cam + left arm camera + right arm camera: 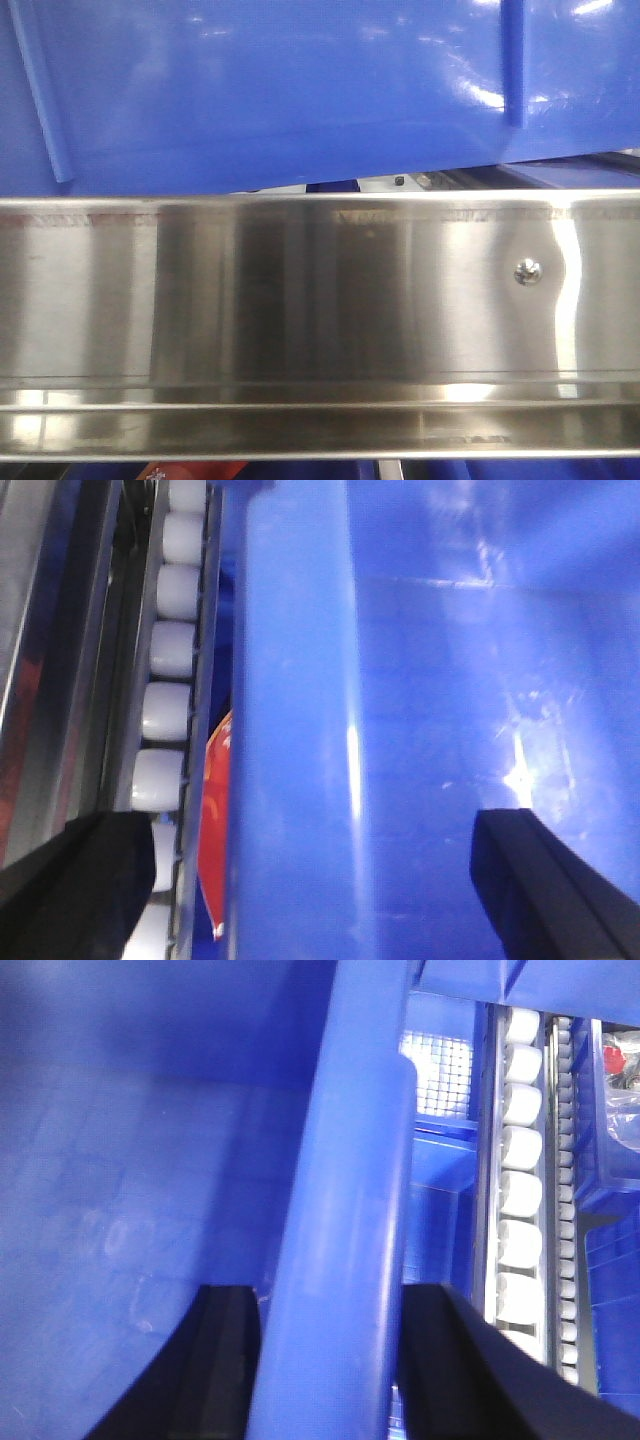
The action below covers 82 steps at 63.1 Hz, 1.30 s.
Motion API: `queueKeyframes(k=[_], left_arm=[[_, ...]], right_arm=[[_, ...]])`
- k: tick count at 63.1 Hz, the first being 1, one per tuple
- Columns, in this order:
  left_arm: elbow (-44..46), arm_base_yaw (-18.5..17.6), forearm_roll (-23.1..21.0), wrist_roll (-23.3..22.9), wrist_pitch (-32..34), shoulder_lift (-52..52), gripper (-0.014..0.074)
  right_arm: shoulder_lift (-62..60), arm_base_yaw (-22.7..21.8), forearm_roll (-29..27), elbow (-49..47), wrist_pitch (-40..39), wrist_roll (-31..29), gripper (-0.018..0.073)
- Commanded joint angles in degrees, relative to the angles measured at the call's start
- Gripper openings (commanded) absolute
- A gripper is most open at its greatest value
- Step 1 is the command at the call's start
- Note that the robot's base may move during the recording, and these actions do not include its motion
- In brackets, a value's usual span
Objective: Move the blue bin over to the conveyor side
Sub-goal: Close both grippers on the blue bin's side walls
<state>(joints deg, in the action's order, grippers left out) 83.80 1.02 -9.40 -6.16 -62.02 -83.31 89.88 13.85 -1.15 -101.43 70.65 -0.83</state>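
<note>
The blue bin fills the top of the front view, its glossy ribbed side tilted above a steel rail. In the left wrist view its thick rim runs up the frame. My left gripper is open and straddles that rim, with a gap on each side; one finger is outside, the other inside the bin. In the right wrist view my right gripper is shut on the bin's rim, black fingers pressed against both faces. The conveyor side is in view.
A shiny stainless-steel rail with a screw crosses the front view just under the bin. White roller tracks run beside the bin on both sides. A red patch shows below the left rollers. Other blue crates lie beyond the right rim.
</note>
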Motion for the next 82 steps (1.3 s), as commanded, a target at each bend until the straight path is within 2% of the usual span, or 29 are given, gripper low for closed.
queueKeyframes(k=[1, 21, 26, 29, 44, 48, 55, 82], left_arm=[[0.25, -0.04, 0.06, -0.49, -0.03, 0.23, 0.0537], [0.25, -0.04, 0.33, -0.49, -0.03, 0.23, 0.0534], [0.25, -0.04, 0.33, -0.49, -0.03, 0.23, 0.0498], [0.25, -0.04, 0.33, -0.49, -0.15, 0.23, 0.0451], [0.25, -0.04, -0.5, -0.49, -0.15, 0.23, 0.004], [0.25, -0.04, -0.72, -0.49, -0.15, 0.23, -0.0041], [0.25, -0.04, -0.72, -0.49, -0.15, 0.23, -0.0003], [0.25, -0.04, -0.72, -0.49, 0.91, 0.23, -0.0006]], right_arm=[[-0.53, -0.09, 1.45, 0.24, -0.68, 0.83, -0.0071], [-0.41, -0.09, 1.15, 0.24, -0.68, 0.83, -0.0071], [-0.41, -0.09, 1.15, 0.24, -0.68, 0.83, -0.0071], [-0.41, -0.09, 1.15, 0.24, -0.68, 0.83, -0.0071], [-0.41, -0.09, 1.15, 0.24, -0.68, 0.83, -0.0071], [-0.41, -0.09, 1.15, 0.24, -0.68, 0.83, -0.0071], [-0.41, -0.09, 1.15, 0.24, -0.68, 0.83, -0.0071], [-0.42, -0.09, 1.15, 0.24, -0.68, 0.83, -0.0071]])
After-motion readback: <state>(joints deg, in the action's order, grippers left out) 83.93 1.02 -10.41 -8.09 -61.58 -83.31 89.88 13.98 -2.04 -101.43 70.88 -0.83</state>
